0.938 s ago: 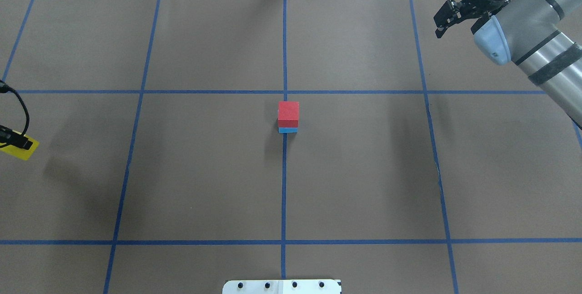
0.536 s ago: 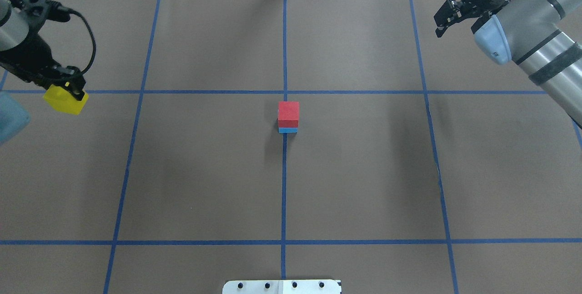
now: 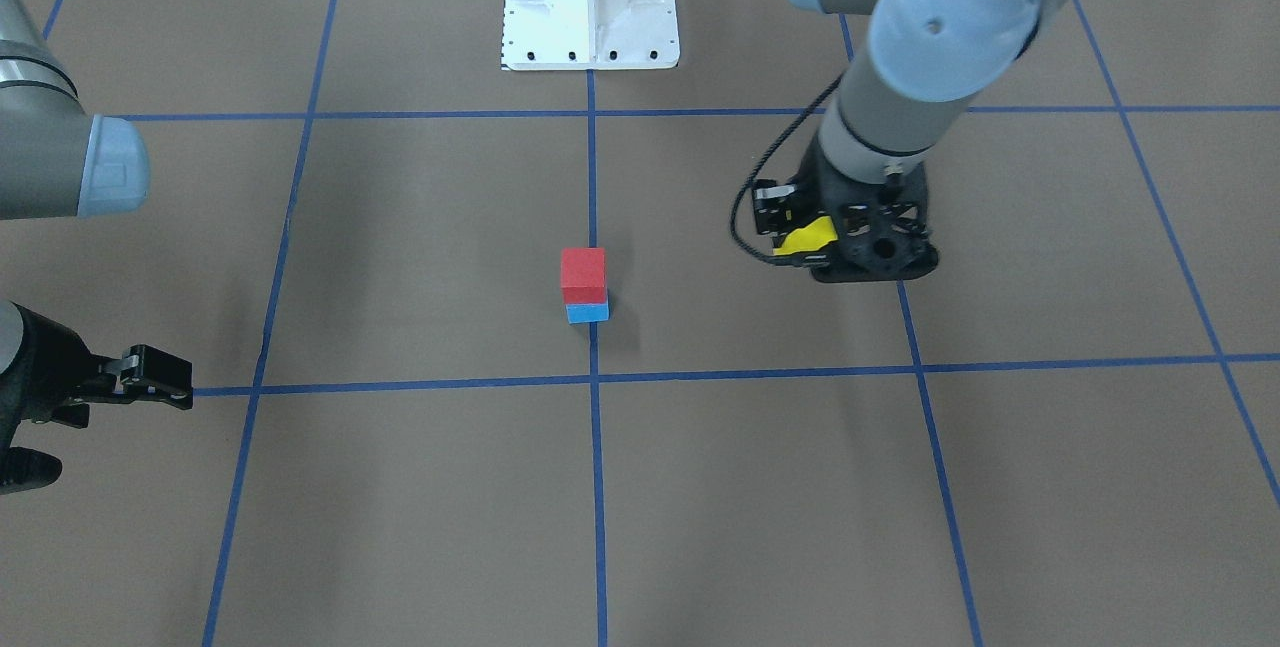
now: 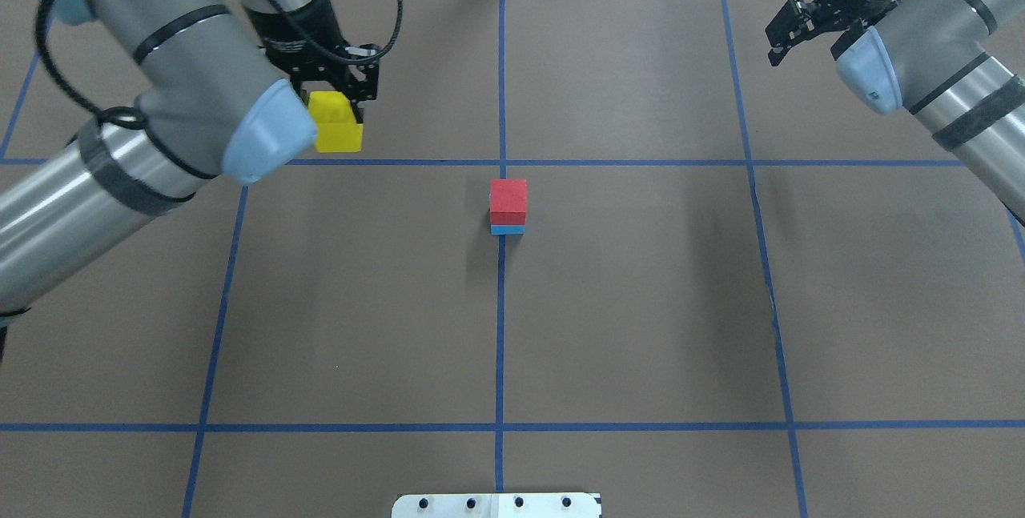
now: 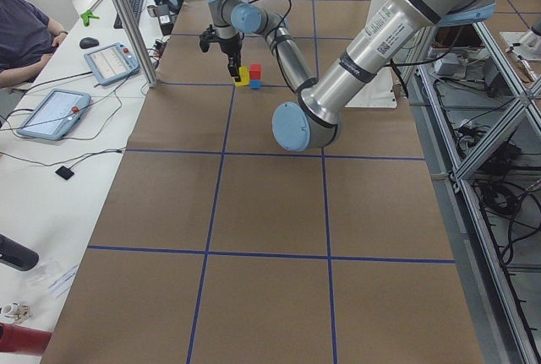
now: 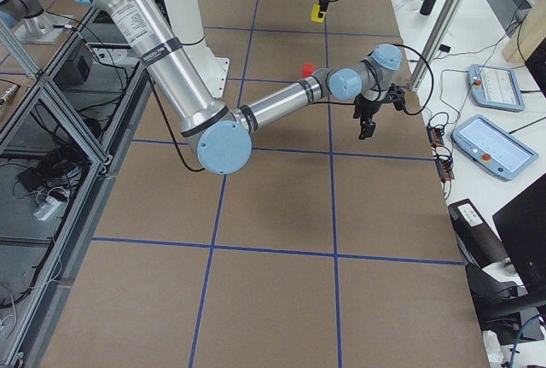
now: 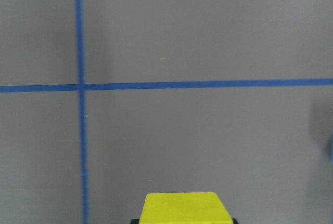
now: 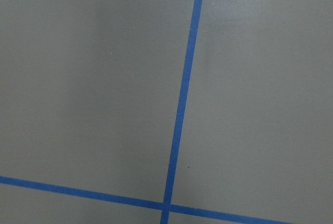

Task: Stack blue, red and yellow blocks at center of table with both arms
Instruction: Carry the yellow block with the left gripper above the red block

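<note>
We count three blocks: red (image 4: pixel 508 196) sits on blue (image 4: pixel 507 229) mid-table, yellow (image 4: pixel 335 127) hangs far left, gripped by the left claw (image 4: pixel 344 106). Two arms (image 4: pixel 160 62); the right claw (image 4: pixel 789 26) gapes wide. Brown table (image 4: pixel 641 302) (blue lines (image 4: pixel 641 162)), a desk (image 5: pixel 25 203) beside it.

Red block (image 4: pixel 508 198) sits square on the blue block (image 4: pixel 507 229) at centre of the table (image 4: pixel 641 302), on the middle tape line, edges approx. aligned. The yellow block (image 4: pixel 335 127) is clamped in the left gripper (image 4: pixel 336 108), probably lifted off the surface, well apart from the other two.

Left gripper (image 4: pixel 339 111) clamped (pointing down); right gripper (image 4: pixel 773 46) fingers apart.
</note>
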Robot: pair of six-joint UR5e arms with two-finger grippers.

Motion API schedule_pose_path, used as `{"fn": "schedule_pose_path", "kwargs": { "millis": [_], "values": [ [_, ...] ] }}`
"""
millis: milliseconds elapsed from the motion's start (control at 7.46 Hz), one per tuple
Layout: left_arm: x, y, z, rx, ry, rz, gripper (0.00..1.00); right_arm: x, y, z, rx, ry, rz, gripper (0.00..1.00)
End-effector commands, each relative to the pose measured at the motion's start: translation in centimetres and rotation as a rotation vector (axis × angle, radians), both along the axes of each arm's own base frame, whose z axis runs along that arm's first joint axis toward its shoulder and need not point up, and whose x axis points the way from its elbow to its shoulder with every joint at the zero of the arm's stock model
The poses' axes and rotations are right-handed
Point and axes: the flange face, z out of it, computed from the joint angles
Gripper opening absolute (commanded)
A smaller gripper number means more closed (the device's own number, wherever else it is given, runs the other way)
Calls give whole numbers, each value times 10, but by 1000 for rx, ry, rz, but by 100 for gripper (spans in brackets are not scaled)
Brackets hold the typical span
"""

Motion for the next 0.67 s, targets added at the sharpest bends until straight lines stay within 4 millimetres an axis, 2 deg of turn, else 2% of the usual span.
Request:
{"fn": "schedule_pose_path", "kwargs": {
  "millis": [0, 134, 268, 402, 536],
  "values": [
    [46, -31, -65, -49, 11, -54, 0, -1, 0, -1, -1, 0, 1, 100],
    [68, -38, -87, -66, -1, -47, 0, -1, 0, -1, -1, -1, 2, 100],
    [84, -36, -94, -73, 12, -53, 0, -1, 0, -3, 2, -2, 2, 100],
    [108, -28, -87, -87, 22, -56, 0, -1, 0, -2, 0, -2, 2, 100],
    [122, -28, -83, -89, 38, -63, 0, -1, 0, -3, 2, -2, 2, 100]
  ]
}}
